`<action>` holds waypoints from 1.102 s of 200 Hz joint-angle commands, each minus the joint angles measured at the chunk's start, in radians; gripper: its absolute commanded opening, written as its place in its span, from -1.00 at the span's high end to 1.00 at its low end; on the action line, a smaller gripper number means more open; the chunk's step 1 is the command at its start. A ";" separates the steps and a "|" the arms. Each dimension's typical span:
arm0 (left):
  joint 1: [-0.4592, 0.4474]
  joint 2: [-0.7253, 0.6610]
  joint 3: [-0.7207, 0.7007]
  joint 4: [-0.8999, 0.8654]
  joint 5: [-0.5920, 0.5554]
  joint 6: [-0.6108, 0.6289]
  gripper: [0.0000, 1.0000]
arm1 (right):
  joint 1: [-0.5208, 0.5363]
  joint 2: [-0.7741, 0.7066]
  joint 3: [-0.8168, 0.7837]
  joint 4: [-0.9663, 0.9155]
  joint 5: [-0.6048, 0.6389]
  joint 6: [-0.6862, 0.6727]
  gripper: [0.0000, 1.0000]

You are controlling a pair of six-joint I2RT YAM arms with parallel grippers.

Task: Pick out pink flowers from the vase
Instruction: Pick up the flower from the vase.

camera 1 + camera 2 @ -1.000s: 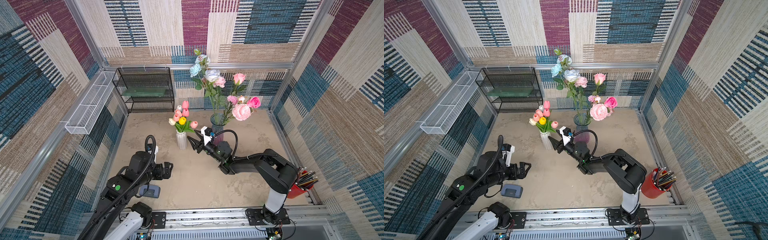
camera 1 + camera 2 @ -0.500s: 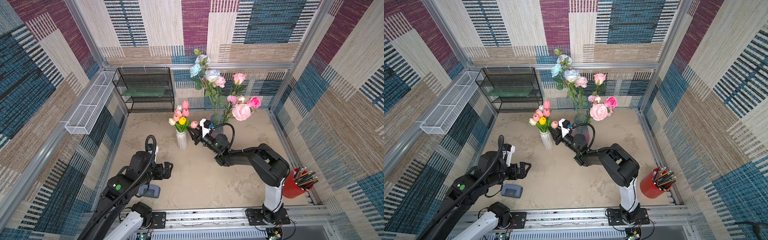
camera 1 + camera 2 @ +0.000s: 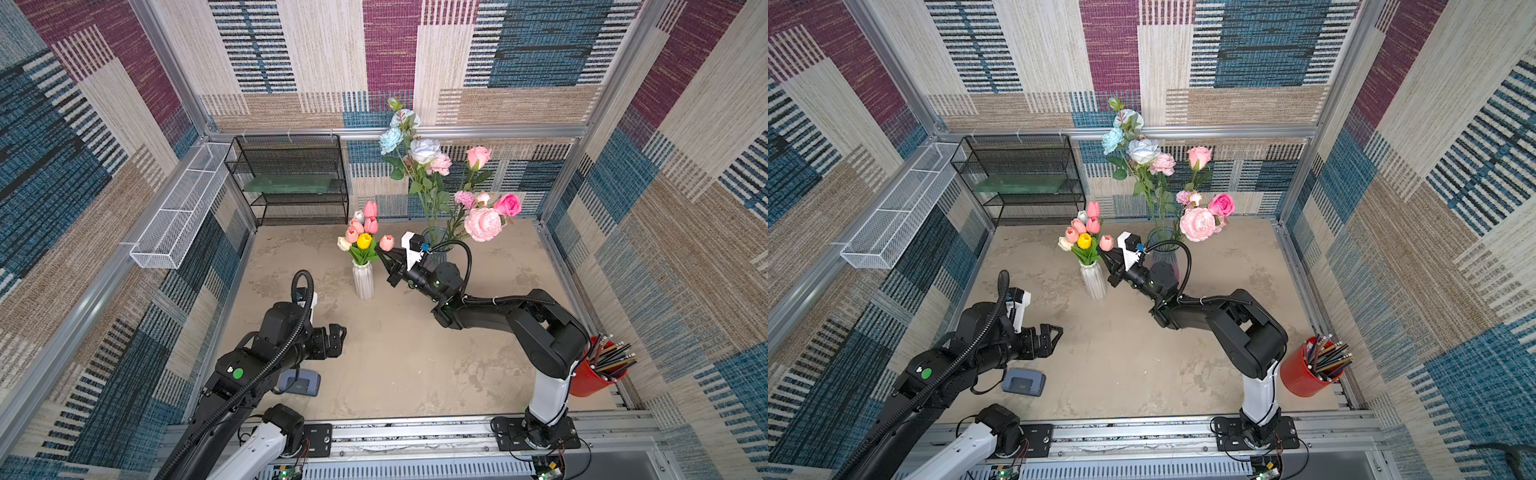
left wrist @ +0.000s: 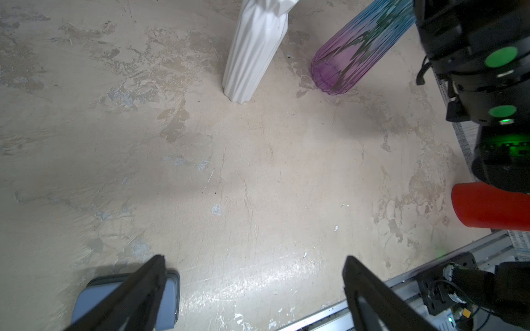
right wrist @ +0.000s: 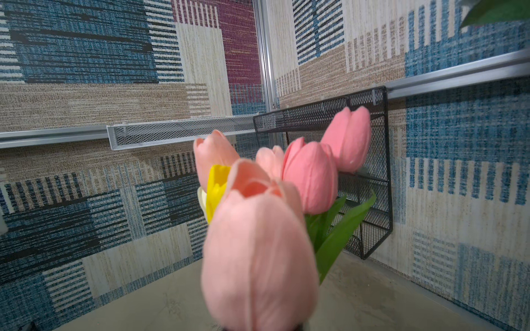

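Left gripper [image 3: 337,338]: wide open, holding nothing, high over the table [image 3: 399,357], near a grey box [image 3: 301,380]. Next, a white vase [image 3: 363,280], standing up, full of tulips [image 3: 360,232]. Pink tulip [image 3: 386,242] at the bunch's right edge: stem leaning from the vase mouth up and out to the right, bud tip up. Soft pink, closed, smooth, with green leaves below. Right gripper [image 3: 380,254]: pinched shut on that stem, just under the bud. More pink flowers [image 3: 482,223] farther right in a glass vase [image 3: 434,233], big and ruffly, on long stems.
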 commanded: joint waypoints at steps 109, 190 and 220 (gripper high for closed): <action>0.004 0.031 0.025 0.055 0.101 0.086 -1.00 | 0.016 -0.354 0.073 -0.361 0.015 -0.113 0.87; -0.005 0.075 0.203 0.097 0.244 0.081 -0.95 | 0.083 -0.585 0.180 -0.591 0.038 -0.192 0.92; -0.043 0.091 0.260 0.112 0.311 0.117 -0.80 | 0.135 -0.662 0.197 -0.709 0.039 -0.263 0.93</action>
